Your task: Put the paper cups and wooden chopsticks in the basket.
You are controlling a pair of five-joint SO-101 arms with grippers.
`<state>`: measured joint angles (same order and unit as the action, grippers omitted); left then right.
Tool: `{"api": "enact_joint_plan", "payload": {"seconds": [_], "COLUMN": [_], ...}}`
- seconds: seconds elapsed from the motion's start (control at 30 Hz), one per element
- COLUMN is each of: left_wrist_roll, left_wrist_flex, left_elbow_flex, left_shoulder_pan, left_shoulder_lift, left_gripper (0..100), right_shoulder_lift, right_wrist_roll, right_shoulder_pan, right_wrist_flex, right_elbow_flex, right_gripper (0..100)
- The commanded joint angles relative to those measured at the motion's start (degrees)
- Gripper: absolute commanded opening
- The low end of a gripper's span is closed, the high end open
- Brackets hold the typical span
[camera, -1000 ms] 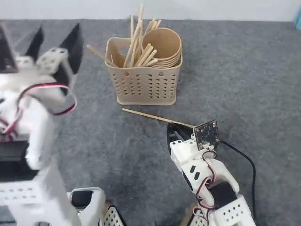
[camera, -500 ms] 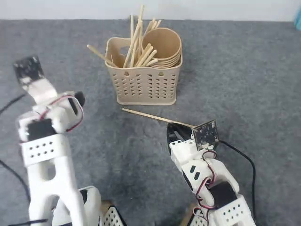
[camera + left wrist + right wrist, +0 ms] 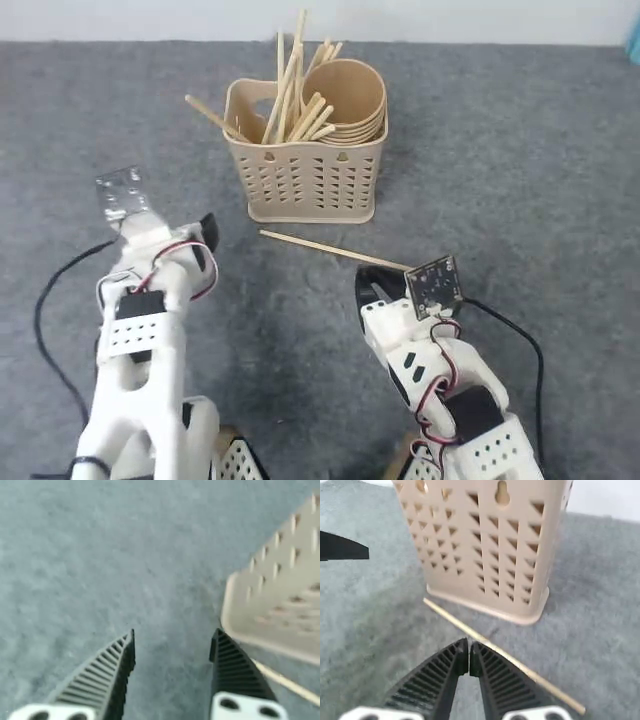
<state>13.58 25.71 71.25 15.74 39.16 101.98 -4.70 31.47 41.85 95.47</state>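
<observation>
A beige perforated basket [image 3: 305, 170] stands on the grey carpet and holds a stack of paper cups [image 3: 355, 95] and several wooden chopsticks [image 3: 290, 85]. One loose chopstick [image 3: 330, 248] lies flat on the carpet in front of the basket. My right gripper [image 3: 469, 647] is shut with nothing in it, its tips just short of that chopstick [image 3: 500, 652] and the basket [image 3: 485, 545] beyond. My left gripper [image 3: 174, 635] is open and empty, low over the carpet by the basket's corner [image 3: 280, 605]. One end of the loose chopstick [image 3: 287, 682] lies past one finger.
Grey carpet [image 3: 520, 170] covers the whole table, with open room to the right of the basket and at the far left. The left arm's body [image 3: 140, 330] stands at the front left, the right arm's body [image 3: 440, 380] at the front right. The left arm's black finger [image 3: 342, 547] shows off to one side.
The left arm has swung down from a raised pose near the camera to low over the carpet, left of the basket's front. The right arm and the loose chopstick have not moved.
</observation>
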Motion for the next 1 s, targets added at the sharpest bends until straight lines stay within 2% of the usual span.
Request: {"api": "enact_joint_plan", "payload": {"seconds": [0.0,0.13,0.23,0.43,0.7,0.83,0.97], "left_wrist_roll": [0.44,0.35,-1.41,-3.69,-3.96,-4.04,-4.04], "left_wrist_flex": [2.73,4.04,4.31,4.48,4.75,4.75,4.75], "left_elbow_flex": [-2.33,-2.86,-1.8,6.99,17.01,20.62,24.13], "left_shoulder_pan": [-0.7,-0.62,-0.62,-2.29,-5.45,-5.54,-6.51], "left_shoulder_lift": [1.23,1.32,4.57,20.75,38.86,44.84,51.08], "left_gripper": [24,24,24,24,24,24,24], "right_shoulder_lift": [-0.75,-1.63,-7.69,-35.38,-69.67,-76.53,-77.05], "right_wrist_roll": [0.53,-0.53,-2.99,-4.92,-4.84,-4.75,-4.75], "right_shoulder_pan": [-0.22,0.4,2.77,2.95,-2.68,-3.38,-3.38], "right_wrist_flex": [2.51,2.95,3.91,5.58,-1.63,-1.8,-1.98], "right_elbow_flex": [-2.37,-2.55,-5.63,-19.43,-33.05,-36.92,-37.19], "right_gripper": [3.5,3.5,6.0,7.9,3.1,3.1,3.1]}}
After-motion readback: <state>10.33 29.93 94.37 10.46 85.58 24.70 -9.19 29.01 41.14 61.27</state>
